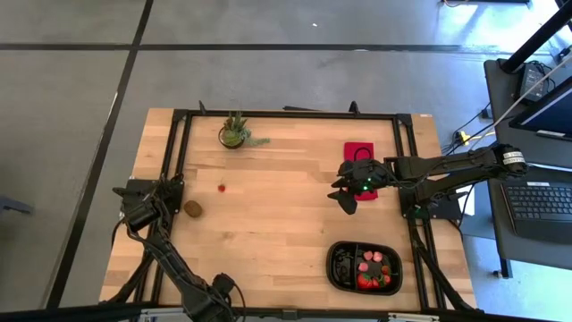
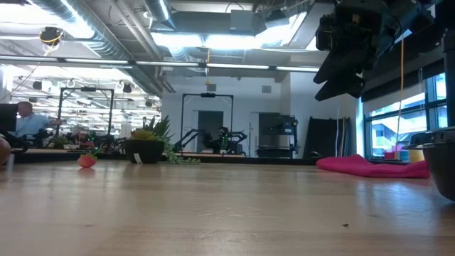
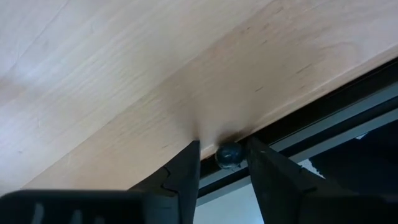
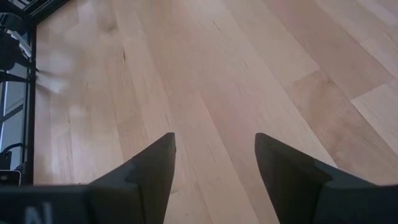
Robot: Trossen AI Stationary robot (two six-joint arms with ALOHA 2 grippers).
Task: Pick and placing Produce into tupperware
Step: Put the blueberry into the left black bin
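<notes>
A black two-compartment tray [image 1: 332,268] sits near the table's near right corner, with several red fruit pieces [image 1: 371,268] in its right compartment. One small red strawberry piece [image 1: 222,188] [image 2: 87,161] and a brown kiwi-like oval [image 1: 193,208] lie on the left half of the table. My right gripper [image 1: 347,195] [image 4: 214,155] [image 2: 348,67] hangs open well above bare wood, beside the red cloth. My left gripper [image 1: 219,300] [image 3: 224,158] is open at the table's near edge. Its fingers stand on either side of a small dark round thing [image 3: 229,155] lying against the black rail.
A potted green plant [image 1: 235,132] [image 2: 146,146] stands near the far edge. A red cloth [image 1: 359,154] [image 2: 370,166] lies at the far right, partly under my right arm. A black frame rail [image 1: 286,114] runs around the table. Bare wood fills the middle [image 1: 277,215].
</notes>
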